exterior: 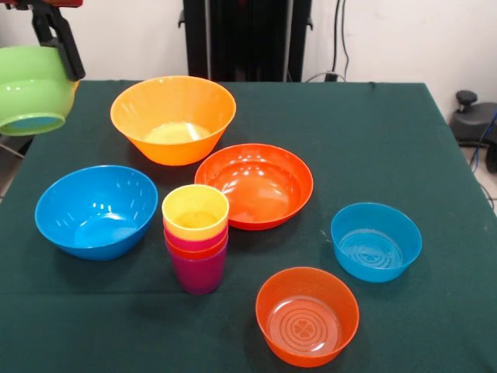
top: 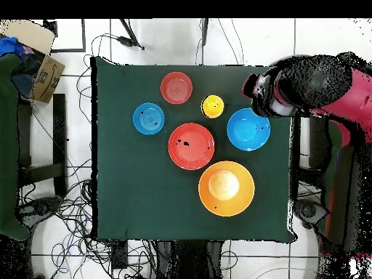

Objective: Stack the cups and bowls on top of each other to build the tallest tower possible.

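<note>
Gripping green bowl (exterior: 31,89) aloft, claw (exterior: 58,39), table's edge

No words, brand names, numbers or signs can be read anywhere in either view, neither on the things on the worktop nor on the claw. The only markings are moulded ones: raised rings and a clover-like figure in the floor of the small translucent orange bowl (exterior: 307,316), and plain rings in the floor of the small blue bowl (exterior: 376,241), both well away from the claw, and neither forms a letter
</note>
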Robot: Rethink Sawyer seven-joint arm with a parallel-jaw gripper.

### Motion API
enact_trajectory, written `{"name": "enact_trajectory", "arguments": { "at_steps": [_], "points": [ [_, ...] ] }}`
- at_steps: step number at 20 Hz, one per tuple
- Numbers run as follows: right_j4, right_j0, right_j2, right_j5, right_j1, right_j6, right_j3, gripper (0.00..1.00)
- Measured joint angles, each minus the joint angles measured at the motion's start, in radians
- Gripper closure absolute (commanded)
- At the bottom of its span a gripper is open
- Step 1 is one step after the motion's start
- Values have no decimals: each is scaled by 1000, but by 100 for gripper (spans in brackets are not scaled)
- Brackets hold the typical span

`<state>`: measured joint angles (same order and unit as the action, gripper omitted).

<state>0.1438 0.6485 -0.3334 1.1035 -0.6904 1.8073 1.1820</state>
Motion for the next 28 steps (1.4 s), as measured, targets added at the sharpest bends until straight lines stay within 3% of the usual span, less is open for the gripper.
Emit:
{"name": "enact_trajectory", "arguments": {
  "at_steps": [4,16,28],
  "points": [
    [-29,-17,20,0,4,31,1,100],
    [-199,-58,41,32,6,146,62,100],
    [-288,-66,48,71,8,152,116,100]
  ]
}}
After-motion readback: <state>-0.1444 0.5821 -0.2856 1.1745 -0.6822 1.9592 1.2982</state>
